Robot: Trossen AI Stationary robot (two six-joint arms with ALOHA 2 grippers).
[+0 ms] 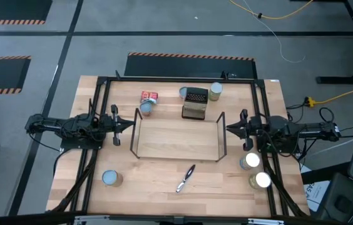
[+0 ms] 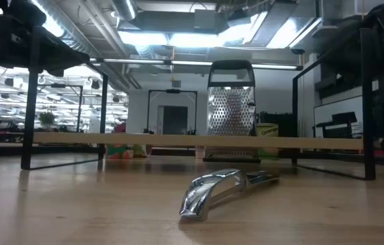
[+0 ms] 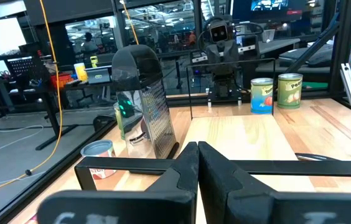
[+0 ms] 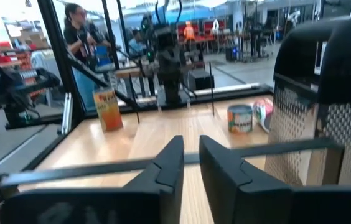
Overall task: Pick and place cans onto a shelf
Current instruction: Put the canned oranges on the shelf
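right pincer | I am seeing it parted slightly, gripping nothing, at the shelf right end | two cans standing upright just beside it on the desk, nearest this arm | left pincer closed, empty, waiting at left end

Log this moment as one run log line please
stage: no can placed | shelf: board bare | left gripper: shut, empty, at shelf's left end | right gripper: slightly open, empty, at right end
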